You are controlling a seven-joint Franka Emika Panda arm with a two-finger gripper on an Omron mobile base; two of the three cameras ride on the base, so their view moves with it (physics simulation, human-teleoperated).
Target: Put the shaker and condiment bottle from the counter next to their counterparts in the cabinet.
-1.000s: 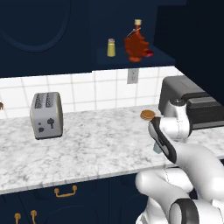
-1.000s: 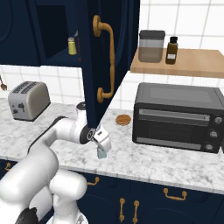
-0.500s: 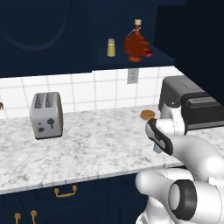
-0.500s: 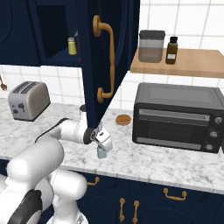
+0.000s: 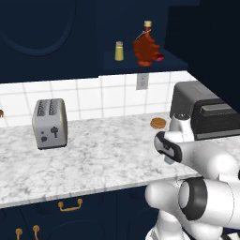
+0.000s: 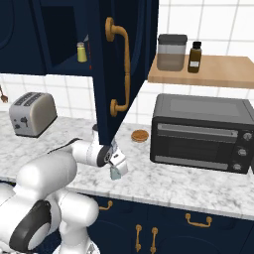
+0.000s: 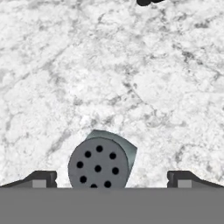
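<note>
The small blue-grey shaker point(image 7: 99, 164) stands upright on the marbled counter point(image 5: 93, 159), its dark holed cap facing the hand camera. My gripper point(image 7: 111, 178) is open and points straight down over it, one fingertip on each side with a gap to the shaker. From the base views the shaker point(image 5: 167, 160) point(image 6: 115, 173) sits just under the gripper point(image 5: 168, 154) point(image 6: 117, 166), near the counter's front edge. The red-orange condiment bottle point(image 5: 146, 47) stands on the cabinet shelf point(image 5: 140, 66) between the yellow-olive shaker point(image 5: 119, 50) and the flat red item point(image 5: 159, 57).
A silver toaster point(image 5: 49, 123) stands at the left and a black toaster oven point(image 6: 201, 131) at the right. A round brown item point(image 5: 158, 123) lies by the oven. The open cabinet door point(image 6: 111, 54) hangs above my arm. A wooden shelf point(image 6: 203, 73) carries jars.
The arm has folded lower and the hand has sunk slightly toward the counter over the shaker. The fingers stay apart and the shaker has not moved.
</note>
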